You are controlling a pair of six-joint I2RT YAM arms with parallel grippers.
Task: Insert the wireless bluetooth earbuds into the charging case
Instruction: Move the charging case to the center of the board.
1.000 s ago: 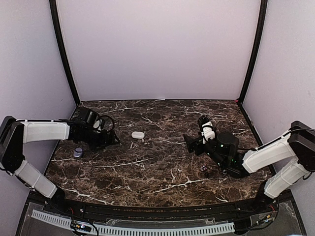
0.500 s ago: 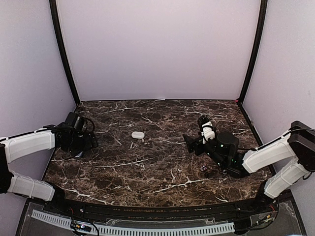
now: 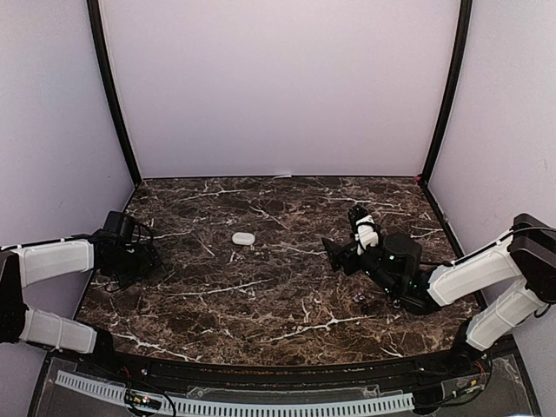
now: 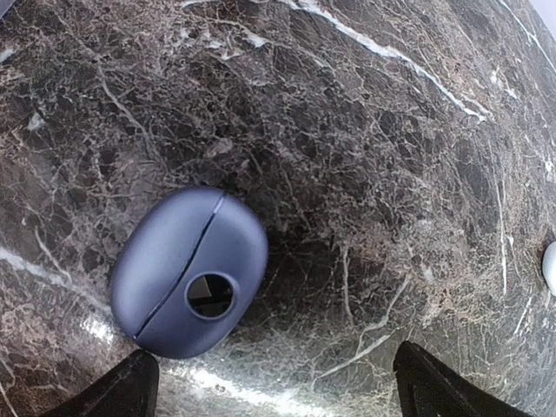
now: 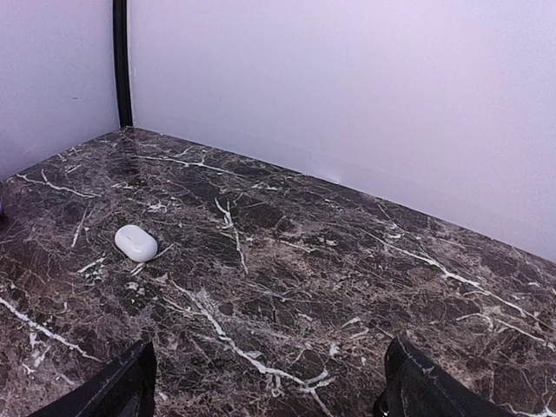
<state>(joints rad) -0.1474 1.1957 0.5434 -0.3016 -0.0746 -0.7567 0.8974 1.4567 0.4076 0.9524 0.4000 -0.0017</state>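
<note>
A closed blue-purple charging case (image 4: 189,274) lies on the marble just ahead of my left gripper (image 4: 278,393). The jaws are open, one fingertip (image 4: 130,391) is close beside the case, and nothing is between them. In the top view my left gripper (image 3: 132,261) hides this case. A closed white case (image 3: 243,238) lies mid-table, also in the right wrist view (image 5: 136,242), far ahead of my open, empty right gripper (image 5: 265,387). The earbuds are not clearly in view; a tiny dark speck (image 3: 359,300) by my right arm is too small to identify.
The marble table (image 3: 278,287) is walled by pale panels at the back and sides, with black posts (image 3: 113,95) at the back corners. My right gripper (image 3: 341,231) hovers right of centre. The white case shows at the right edge of the left wrist view (image 4: 550,268).
My left arm has swung back to the left and nearer, and now stands over the blue-purple case, hiding it from above. The right arm has not moved.
</note>
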